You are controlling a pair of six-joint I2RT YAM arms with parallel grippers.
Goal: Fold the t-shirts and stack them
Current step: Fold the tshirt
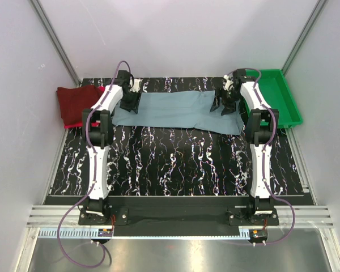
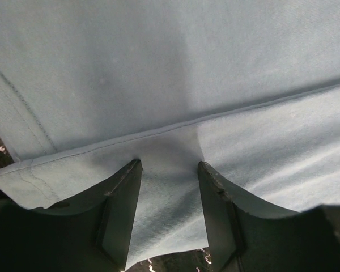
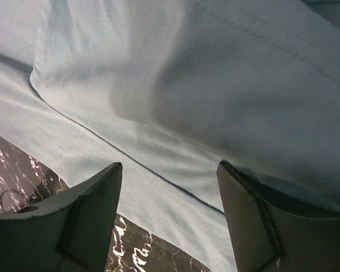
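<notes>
Table [image 1: 175,164], black with white squiggles, holds flat grey-blue cloth t-shirt [image 1: 175,110]; left claw [image 2: 169,164] and right claw [image 3: 169,165] reach its ends, both open.

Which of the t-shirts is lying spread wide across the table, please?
The grey-blue t-shirt, stretched out along the far side of the table; the maroon t-shirt sits compactly folded at the far left.

Bright, even light from overhead; wrist views dimmer, shadowed, slightly soft
</notes>
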